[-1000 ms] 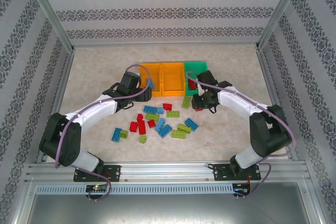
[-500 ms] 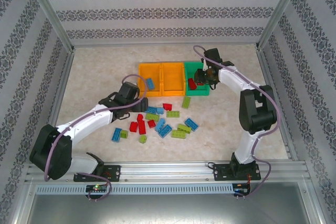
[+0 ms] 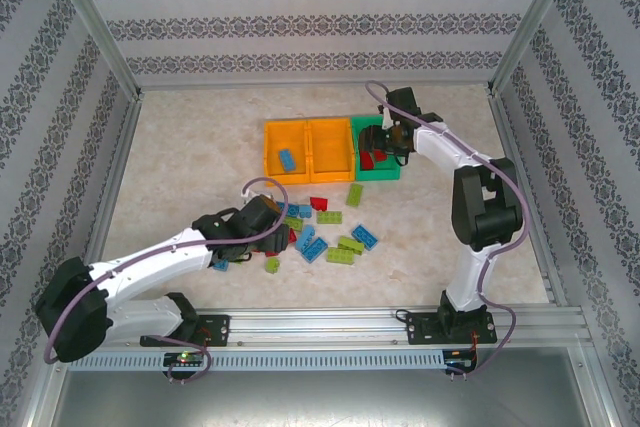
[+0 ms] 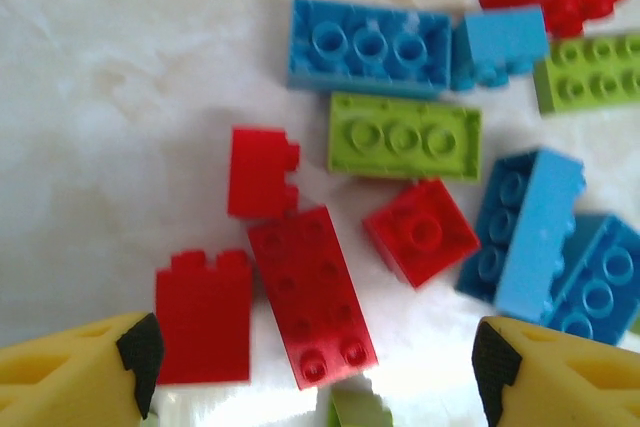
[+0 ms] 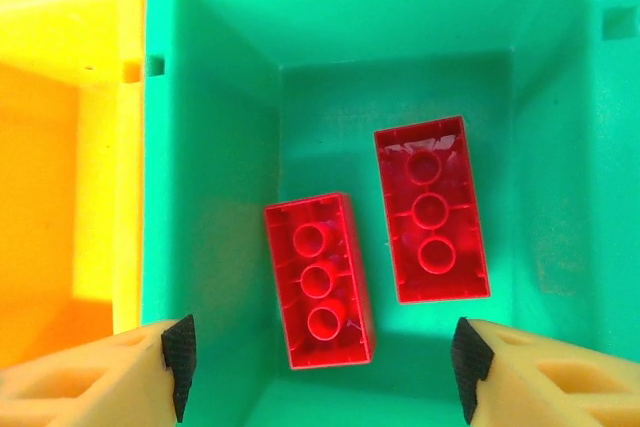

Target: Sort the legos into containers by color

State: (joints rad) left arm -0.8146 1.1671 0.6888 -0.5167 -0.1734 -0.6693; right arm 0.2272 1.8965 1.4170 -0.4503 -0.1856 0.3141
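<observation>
Green plastic bin [image 5: 210,147] below the parted right jaws holds two red studded bricks [image 5: 318,282] — end orange bin [image 3: 272,132], further left, one blue brick [image 3: 287,159]. Left jaws, apart, straddle loose bricks [image 4: 312,297] on open tabletop [image 4: 100,97].

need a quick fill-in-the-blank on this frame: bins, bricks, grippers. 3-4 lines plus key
The green bin holds ____ red bricks.
The single brick in the left orange bin is ____.
The right gripper hangs over the ____ bin, jaws open.
The left gripper hovers with jaws ____ above the loose bricks.
Missing words: two; blue; green; open.
</observation>
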